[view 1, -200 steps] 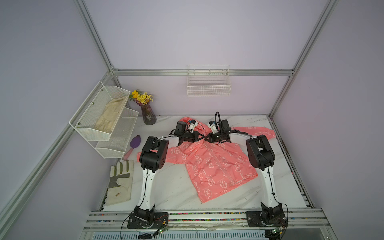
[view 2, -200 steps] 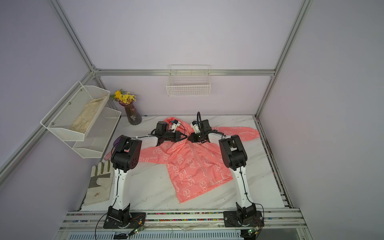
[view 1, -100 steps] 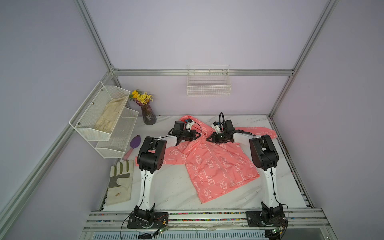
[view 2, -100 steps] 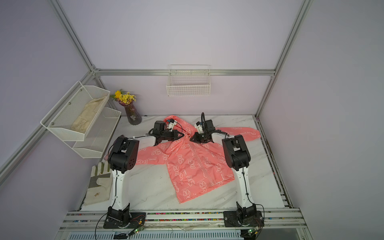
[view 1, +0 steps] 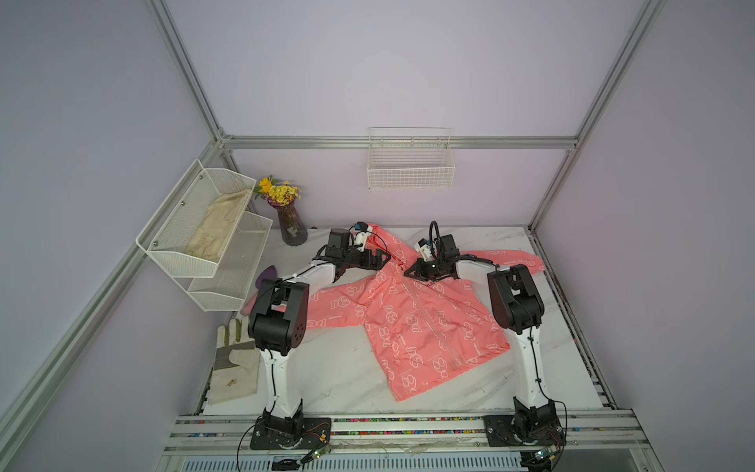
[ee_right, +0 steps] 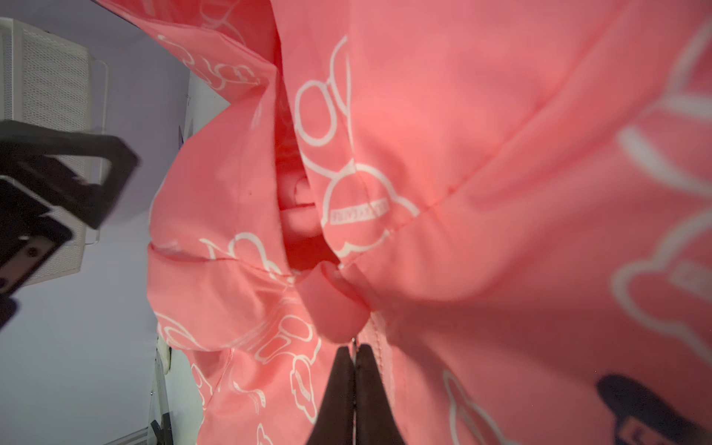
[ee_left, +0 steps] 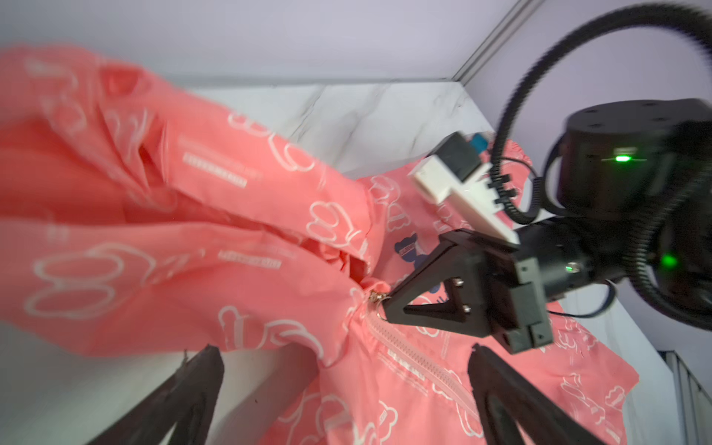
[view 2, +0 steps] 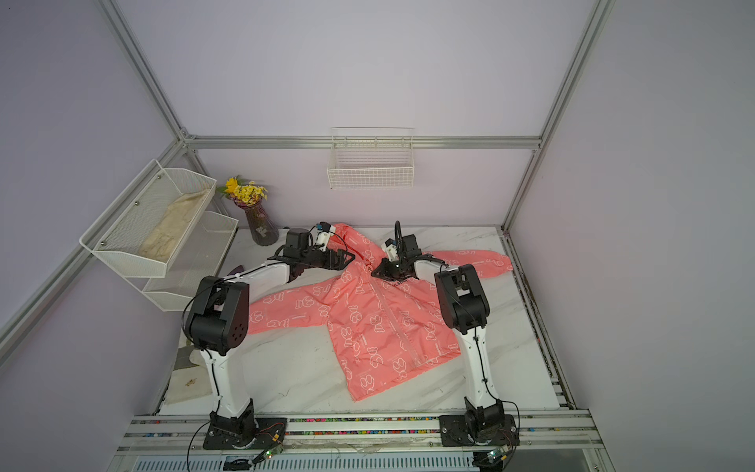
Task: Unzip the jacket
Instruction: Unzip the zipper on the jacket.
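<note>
**Zipper pull gripped; unzipping not yet begun.**

The left gripper [view 1: 383, 256] hovers at the left side of the collar with its jaws spread wide and holds nothing. The jacket [view 1: 412, 323] lies front-up on the table [view 1: 335, 367] between the arms, with its hood toward the far edge. Its zipper [ee_left: 408, 354] is closed along its whole visible length. The right gripper [ee_left: 387, 308], jaws pressed together, pinches the ring pull [ee_left: 379, 306] at the zipper's top. Judged remaining: the entire pull toward the near hem. Change from one second earlier: the left jaws, then closed at the collar, are now open. The jacket body lies where it did.
</note>
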You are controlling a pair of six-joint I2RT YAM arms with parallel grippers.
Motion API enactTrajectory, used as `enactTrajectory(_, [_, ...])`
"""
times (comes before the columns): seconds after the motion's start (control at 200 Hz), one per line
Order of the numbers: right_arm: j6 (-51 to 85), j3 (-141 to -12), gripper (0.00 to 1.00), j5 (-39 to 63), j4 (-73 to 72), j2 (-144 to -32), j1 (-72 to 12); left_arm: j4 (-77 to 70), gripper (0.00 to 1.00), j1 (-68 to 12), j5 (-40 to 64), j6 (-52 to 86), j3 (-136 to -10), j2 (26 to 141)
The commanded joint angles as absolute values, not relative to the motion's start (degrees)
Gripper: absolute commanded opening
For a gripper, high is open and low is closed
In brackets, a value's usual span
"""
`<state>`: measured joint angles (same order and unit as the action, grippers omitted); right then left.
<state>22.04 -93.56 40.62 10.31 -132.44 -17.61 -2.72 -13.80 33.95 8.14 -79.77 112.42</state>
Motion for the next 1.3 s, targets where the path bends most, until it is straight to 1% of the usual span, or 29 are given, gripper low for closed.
enactTrajectory(0.0, [22.2,-93.9,0.0,41.5,8.3,-132.3,-17.3,-2.7,1.0,-14.0,42.6,-10.2,-80.2,109.7])
enactTrajectory(0.055, [22.0,-93.3,0.0,41.5,7.2,-131.8,-17.3,4.7,1.0,-14.0,46.8,-18.9,-83.9,111.2])
enactTrajectory(0.095, [21.4,-92.9,0.0,41.4,7.0,-131.2,-17.4,13.5,1.0,-14.1,50.4,-26.9,-87.3,112.8])
enactTrajectory(0.125, [20.8,-92.7,0.0,41.2,7.0,-130.9,-17.3,17.7,1.0,-14.2,51.2,-30.1,-90.1,114.1])
enactTrajectory(0.185, [19.5,-92.4,0.0,40.7,7.4,-130.3,-17.3,27.4,0.94,-14.2,52.7,-37.0,-97.0,117.4])
enactTrajectory(0.205, [19.0,-92.4,0.0,40.6,7.5,-130.2,-17.4,31.5,0.89,-14.2,53.2,-39.4,-99.7,118.7])
enactTrajectory(0.22, [18.5,-92.5,0.0,40.6,7.7,-130.0,-17.3,34.5,0.82,-14.3,53.6,-40.7,-101.8,119.7])
enactTrajectory(0.255, [17.6,-92.5,0.0,40.4,8.1,-129.8,-17.3,40.4,0.57,-14.2,53.6,-43.8,-107.8,122.9])
enactTrajectory(0.265, [17.5,-92.5,0.0,40.4,8.2,-129.8,-17.4,42.2,0.51,-14.3,53.7,-44.5,-109.6,123.9])
enactTrajectory(0.275, [17.4,-92.5,0.0,40.3,8.2,-129.7,-17.3,44.2,0.47,-14.3,53.6,-45.2,-111.4,124.9])
enactTrajectory(0.29, [17.3,-92.5,0.0,40.1,8.2,-129.7,-17.4,47.3,0.45,-14.3,53.7,-46.2,-113.5,126.3])
enactTrajectory(0.315, [17.0,-92.5,0.0,40.2,8.2,-129.6,-17.3,50.4,0.48,-14.4,53.6,-47.2,-117.6,128.5])
enactTrajectory(0.35, [16.4,-92.6,0.0,40.0,8.4,-129.6,-17.4,53.2,0.59,-14.6,52.8,-48.1,-121.1,130.7])
enactTrajectory(0.365, [16.2,-92.6,0.0,39.8,8.4,-129.6,-17.4,54.0,0.62,-14.8,52.3,-48.6,-122.1,131.5])
enactTrajectory(0.405, [16.2,-92.8,0.0,39.5,8.4,-129.7,-17.3,55.0,0.65,-15.4,50.7,-49.8,-123.7,132.8])
enactTrajectory(0.45, [16.0,-93.1,0.0,39.7,8.7,-129.9,-17.4,55.1,0.68,-16.2,48.9,-51.2,-124.6,133.9])
enactTrajectory(0.615, [15.9,-93.5,0.0,40.0,8.8,-130.2,-17.4,55.4,0.67,-17.4,46.1,-51.6,-128.3,138.0])
enactTrajectory(0.77, [15.1,-94.0,0.0,40.6,9.4,-130.4,-17.3,55.7,0.6,-18.3,42.7,-51.3,-131.3,141.3])
enactTrajectory(0.935, [14.8,-94.0,0.0,41.2,9.6,-130.6,-17.4,54.4,0.56,-18.9,37.6,-48.9,-134.9,144.6])
enactTrajectory(1.045, [14.0,-93.8,0.0,41.2,10.4,-130.4,-17.4,53.0,0.57,-18.7,35.6,-48.0,-136.1,145.6])
enactTrajectory(1.185, [13.4,-93.6,0.0,41.6,10.9,-129.9,-17.5,50.4,0.62,-18.8,34.4,-46.9,-137.0,146.1])
enactTrajectory(1.295, [12.5,-93.7,0.0,41.8,11.7,-129.6,-17.7,50.0,0.63,-18.9,33.1,-47.5,-138.2,146.8])
